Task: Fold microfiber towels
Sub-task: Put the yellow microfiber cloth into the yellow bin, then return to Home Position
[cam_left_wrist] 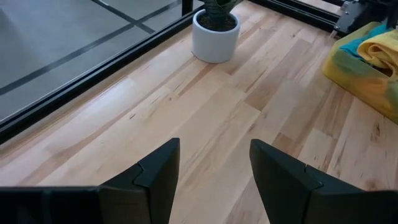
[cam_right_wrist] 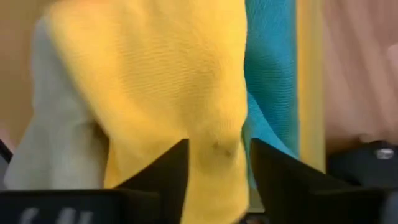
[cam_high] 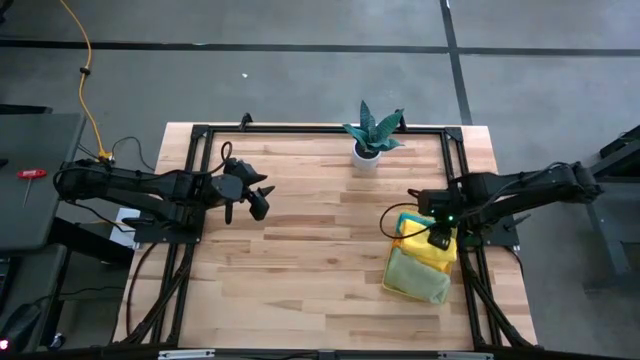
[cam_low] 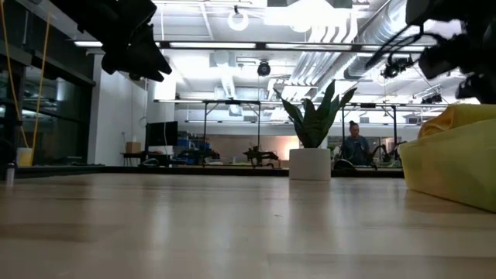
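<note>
Several microfiber towels lie piled in a translucent yellow tray at the table's right edge: a yellow towel on top, a teal towel and a pale green towel beside it. My right gripper points down into the pile, open, with a hump of the yellow towel between its fingers. My left gripper hangs open above the bare table at the left, with nothing between its fingers. My right gripper comes at the yellow towel from above, and its open fingers stand on either side of a raised fold of that towel. I cannot tell whether the fingers touch the cloth. The towel rests on the pile in the tray.
A small spiky green plant in a white pot stands near the far edge, right of the middle. A black frame rail runs around the table. Bare wood stretches between the two arms. A person shows far off in the room.
</note>
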Robot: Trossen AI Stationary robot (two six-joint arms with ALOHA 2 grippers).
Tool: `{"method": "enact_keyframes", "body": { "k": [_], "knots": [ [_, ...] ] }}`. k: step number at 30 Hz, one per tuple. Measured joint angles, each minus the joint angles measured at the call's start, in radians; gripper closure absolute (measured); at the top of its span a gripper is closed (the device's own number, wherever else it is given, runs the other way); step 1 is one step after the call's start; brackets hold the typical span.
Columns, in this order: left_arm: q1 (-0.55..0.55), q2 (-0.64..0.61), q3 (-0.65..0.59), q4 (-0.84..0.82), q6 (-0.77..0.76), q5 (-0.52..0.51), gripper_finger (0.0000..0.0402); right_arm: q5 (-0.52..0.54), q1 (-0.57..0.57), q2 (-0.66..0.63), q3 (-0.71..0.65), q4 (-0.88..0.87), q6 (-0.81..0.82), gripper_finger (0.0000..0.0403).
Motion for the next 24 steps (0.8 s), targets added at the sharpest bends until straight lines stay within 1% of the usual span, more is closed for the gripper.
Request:
{"method": "enact_keyframes", "body": {
  "k": [3,5,8,10,12,14,16,18,21,24],
  "knots": [
    [0.0,0.0,0.0,0.0,0.001,0.0,0.0218,0.016,0.0,-0.001,0.075,-0.065,-0.046,0.0205],
    [0.0,0.0,0.0,0.0,0.001,0.0,0.0218,0.032,0.0,0.001,0.121,-0.112,-0.062,0.0181],
    [0.0,-0.001,0.001,-0.001,0.002,0.012,0.0218,0.059,0.0,0.001,0.193,-0.133,-0.061,0.0159],
    [0.004,-0.014,0.022,-0.014,0.021,0.051,0.0218,0.11,0.0,0.001,0.224,-0.074,-0.032,0.0155],
    [0.019,-0.032,0.066,-0.008,0.081,0.128,0.0218,0.167,-0.006,0.001,0.232,0.068,-0.021,0.0155],
    [0.042,-0.054,0.112,-0.033,0.149,0.196,0.0218,0.207,-0.026,0.001,0.219,0.276,-0.038,0.0161],
    [0.066,-0.072,0.165,-0.061,0.204,0.226,0.0218,0.234,-0.067,0.007,0.187,0.516,-0.063,0.0174],
    [0.085,-0.097,0.211,-0.086,0.244,0.234,0.0218,0.255,-0.112,0.022,0.169,0.747,-0.107,0.0193],
    [0.103,-0.148,0.249,-0.088,0.272,0.241,0.0218,0.254,-0.171,0.051,0.169,1.031,-0.19,0.0239],
    [0.1,-0.209,0.251,-0.08,0.251,0.244,0.0225,0.207,-0.216,0.065,0.169,1.198,-0.242,0.0313]
  ]
}}
